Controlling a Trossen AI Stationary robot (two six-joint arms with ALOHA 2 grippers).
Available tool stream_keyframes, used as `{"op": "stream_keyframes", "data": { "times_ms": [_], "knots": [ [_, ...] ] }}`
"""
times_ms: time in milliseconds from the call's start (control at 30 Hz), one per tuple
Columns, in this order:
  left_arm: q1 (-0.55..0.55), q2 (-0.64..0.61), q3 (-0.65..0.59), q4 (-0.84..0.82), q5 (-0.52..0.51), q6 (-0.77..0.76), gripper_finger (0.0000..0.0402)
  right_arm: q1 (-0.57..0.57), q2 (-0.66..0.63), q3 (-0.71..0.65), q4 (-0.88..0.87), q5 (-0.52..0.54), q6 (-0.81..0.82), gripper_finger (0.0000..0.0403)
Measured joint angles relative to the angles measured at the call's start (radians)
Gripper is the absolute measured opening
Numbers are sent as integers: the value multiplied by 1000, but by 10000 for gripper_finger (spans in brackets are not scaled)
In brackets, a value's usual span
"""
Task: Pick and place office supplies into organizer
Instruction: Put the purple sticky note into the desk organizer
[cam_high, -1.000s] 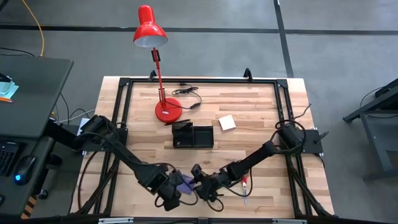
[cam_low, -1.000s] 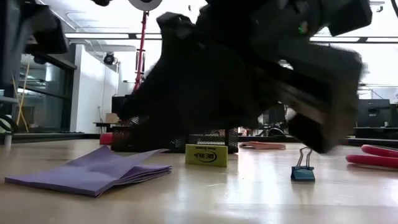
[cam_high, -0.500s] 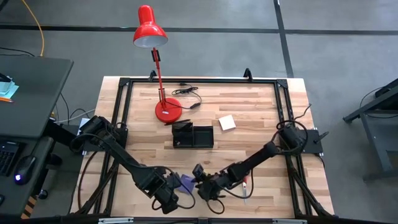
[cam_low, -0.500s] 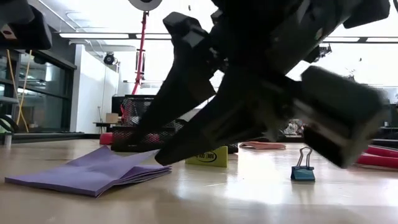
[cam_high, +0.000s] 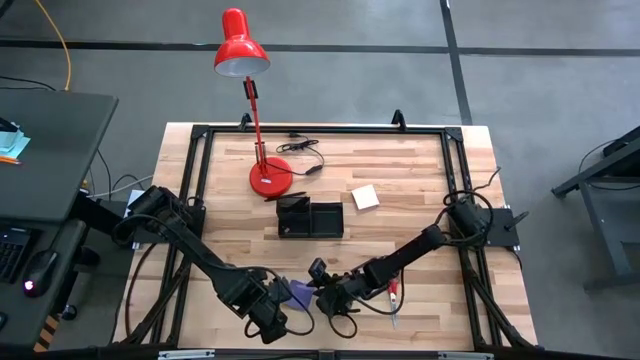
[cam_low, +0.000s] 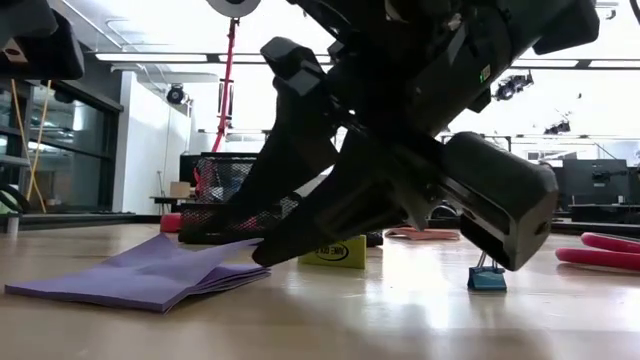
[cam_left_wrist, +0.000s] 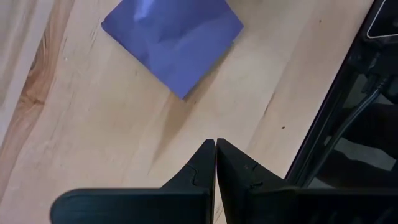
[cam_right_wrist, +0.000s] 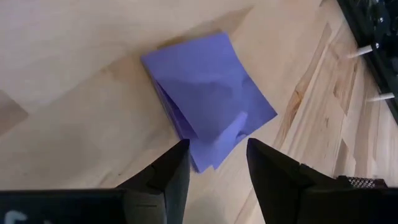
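Observation:
The purple note pad (cam_high: 297, 292) lies flat near the table's near edge, its top sheets fanned up (cam_low: 140, 278). My right gripper (cam_right_wrist: 217, 154) is open and slants down at the pad (cam_right_wrist: 208, 115) from the table's right. Its fingers stand on either side of the pad's nearest corner. My left gripper (cam_left_wrist: 215, 144) is shut and hovers just left of the pad (cam_left_wrist: 174, 37), touching nothing. The black organizer (cam_high: 310, 218) sits mid-table, with a pale pad (cam_high: 365, 196) to its right. Red-handled scissors (cam_high: 396, 292) lie under my right arm. My right gripper's open fingers (cam_right_wrist: 177, 163) straddle the purple pad's corner (cam_right_wrist: 205, 163), coming in slanted from the table's right. In the low view one fingertip (cam_low: 262, 255) reaches the pad's edge (cam_low: 262, 270). Whether it touches, I cannot tell. The pad lies on the table.
A red desk lamp (cam_high: 268, 178) with its cord stands behind the organizer. A small yellow box (cam_low: 332, 250) and a blue binder clip (cam_low: 486, 276) sit close to my right gripper. A black frame (cam_high: 200, 135) rims the table.
My right gripper has tipped down toward the purple pad, and its open fingers now reach the pad's right edge. My left gripper has drawn back a little from the pad toward the table's near left corner. The pad has stayed on the table.

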Motion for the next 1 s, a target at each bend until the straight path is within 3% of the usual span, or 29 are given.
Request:
{"op": "stream_keyframes", "data": {
  "times_ms": [1000],
  "knots": [
    [0,0,0,22,8,-19,1,-31,9,-2,24,-34,0,134]
  ]
}}
